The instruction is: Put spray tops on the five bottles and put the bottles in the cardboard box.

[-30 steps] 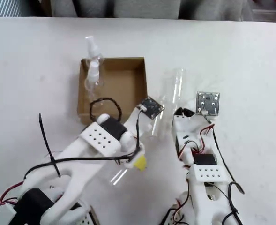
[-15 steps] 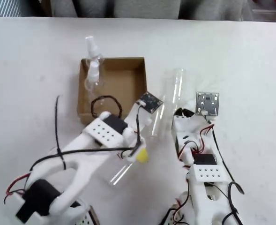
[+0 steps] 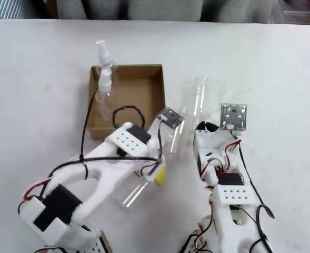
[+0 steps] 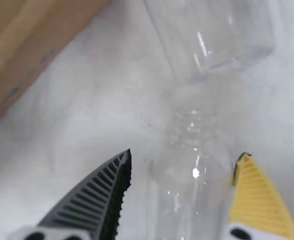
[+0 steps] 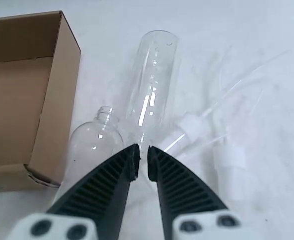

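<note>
Clear uncapped plastic bottle [image 3: 133, 195] lying on the white table [image 3: 33, 63], lower centre.
Left gripper [image 4: 185, 155] gapes wide astride its shoulder; right gripper [image 5: 143, 152] nearly closed, holding nothing.

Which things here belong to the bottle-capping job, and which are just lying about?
Job: cardboard box; two capped bottles at its wall; uncapped bottles lying on the table; loose spray tops; left gripper, open around one bottle.
Lying about: grey furniture beyond the table.
</note>
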Motion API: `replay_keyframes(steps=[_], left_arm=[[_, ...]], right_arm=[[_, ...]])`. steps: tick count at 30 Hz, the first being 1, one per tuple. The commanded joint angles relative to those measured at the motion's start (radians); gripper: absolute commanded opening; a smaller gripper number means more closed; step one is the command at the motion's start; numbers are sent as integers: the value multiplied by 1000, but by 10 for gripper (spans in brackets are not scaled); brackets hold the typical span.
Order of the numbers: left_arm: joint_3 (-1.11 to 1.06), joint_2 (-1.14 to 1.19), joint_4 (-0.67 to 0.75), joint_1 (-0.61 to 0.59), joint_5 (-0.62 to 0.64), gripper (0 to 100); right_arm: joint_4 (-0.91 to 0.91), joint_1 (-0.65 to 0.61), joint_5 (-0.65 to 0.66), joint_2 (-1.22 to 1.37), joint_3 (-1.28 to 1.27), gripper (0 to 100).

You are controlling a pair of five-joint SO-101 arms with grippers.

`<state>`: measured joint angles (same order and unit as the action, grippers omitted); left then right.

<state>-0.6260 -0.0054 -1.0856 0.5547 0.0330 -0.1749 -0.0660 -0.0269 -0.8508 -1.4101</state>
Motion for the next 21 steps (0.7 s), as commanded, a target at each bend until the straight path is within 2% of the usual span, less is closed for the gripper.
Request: replay_keyframes(steps=[1,7,16,19,21], left_arm=[[44,-4,17,-13,0,324],[17,-4,78,-24,0,325],[18,22,80,-35,-2,325],[48,88,63,-35,-31,325],[106,131,2,-35,-35,325]], right_arm=[[16,5,14,-13,9,21],[15,5,14,-13,9,21],[15,5,14,-13,9,21],[15,5,14,-13,9,21],[15,5,14,-13,9,21]])
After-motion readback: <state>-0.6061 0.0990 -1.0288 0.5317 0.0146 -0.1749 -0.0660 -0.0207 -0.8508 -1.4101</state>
